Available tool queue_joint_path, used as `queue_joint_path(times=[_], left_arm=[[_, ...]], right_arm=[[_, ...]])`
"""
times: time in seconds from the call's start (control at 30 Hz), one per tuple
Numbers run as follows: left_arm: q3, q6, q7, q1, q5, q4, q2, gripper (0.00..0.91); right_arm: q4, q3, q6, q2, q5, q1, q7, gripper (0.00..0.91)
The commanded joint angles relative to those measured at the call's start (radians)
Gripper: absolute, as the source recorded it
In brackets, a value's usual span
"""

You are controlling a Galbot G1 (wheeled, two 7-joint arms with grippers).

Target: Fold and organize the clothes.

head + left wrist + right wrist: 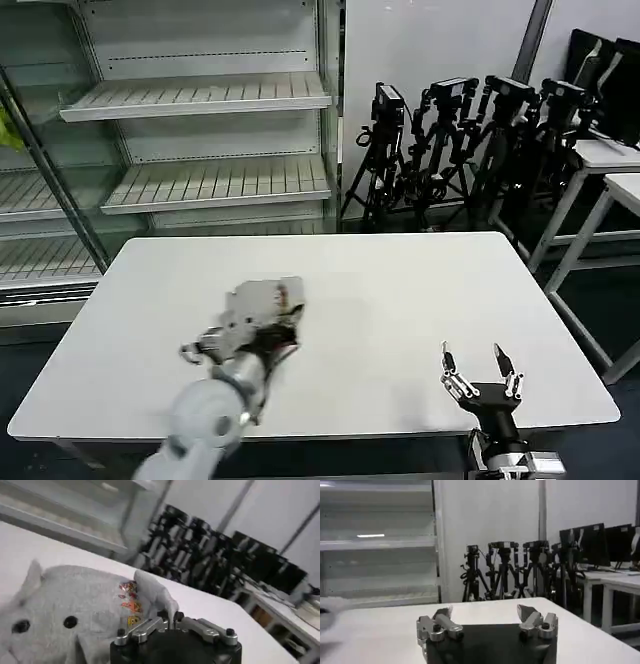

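The clothes are one light grey shirt [262, 303], lifted off the table in my left gripper, left of the table's middle. In the left wrist view the shirt [75, 605] shows its multicoloured chest print [129, 602] and dark buttons. My left gripper [270, 335] is moving above the table, and its fingers pinch a raised fold of grey fabric [155, 595]; the left gripper [171, 616] is shut on it. My right gripper [478, 363] hovers open near the table's front right edge, far from the shirt. In its own view the right gripper [485, 612] holds nothing.
The white table [400, 290] is bare to the right of the shirt. Behind it stand metal shelves [200, 150] and a row of black camera tripods [470, 140]. More white tables [610, 170] stand at the far right.
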Motion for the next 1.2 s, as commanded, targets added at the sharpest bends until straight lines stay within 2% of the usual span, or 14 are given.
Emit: queue_joint_path(times=[0.03,0.1,0.3,0.57,0.77,0.9,0.93,1.07,1.2], left_arm=[[0.267,-0.016,-0.007,-0.205,0.215,0.284,-0.285,0.353],[0.271,-0.014,-0.001,-0.203,0.22,0.284,-0.283,0.907],[0.259,-0.07,0.064,-0.188,0.278,0.249,-0.256,0.907],[0.245,-0.188,0.184,-0.071,0.478,0.102,-0.127,0.907],[0.091,-0.193,0.178,0.085,0.465,-0.091,-0.044,0.907],[-0.088,-0.273,0.173,0.242,0.529,-0.187,-0.006,0.907],[-0.127,-0.302,0.171,0.287,0.542,-0.2,-0.002,0.907],[-0.216,-0.366,0.174,0.439,0.597,-0.251,-0.007,0.907],[-0.284,-0.401,0.17,0.494,0.609,-0.282,-0.03,0.907]], right_arm=[[-0.023,-0.014,-0.001,-0.005,-0.004,0.027,0.001,0.907],[-0.024,-0.015,-0.005,-0.006,0.0,0.033,0.002,0.907],[-0.023,-0.018,-0.015,-0.007,0.002,0.048,0.004,0.907],[-0.021,0.0,-0.036,-0.013,-0.006,0.059,0.006,0.907],[-0.014,-0.006,-0.04,-0.006,-0.016,0.074,0.008,0.907],[-0.018,-0.009,-0.029,-0.002,-0.015,0.089,0.012,0.907],[-0.019,-0.011,-0.002,-0.003,-0.015,0.089,0.015,0.907],[0.005,-0.014,-0.024,-0.009,-0.031,0.081,0.02,0.907],[0.006,-0.017,-0.029,-0.013,-0.058,0.079,0.018,0.907]])
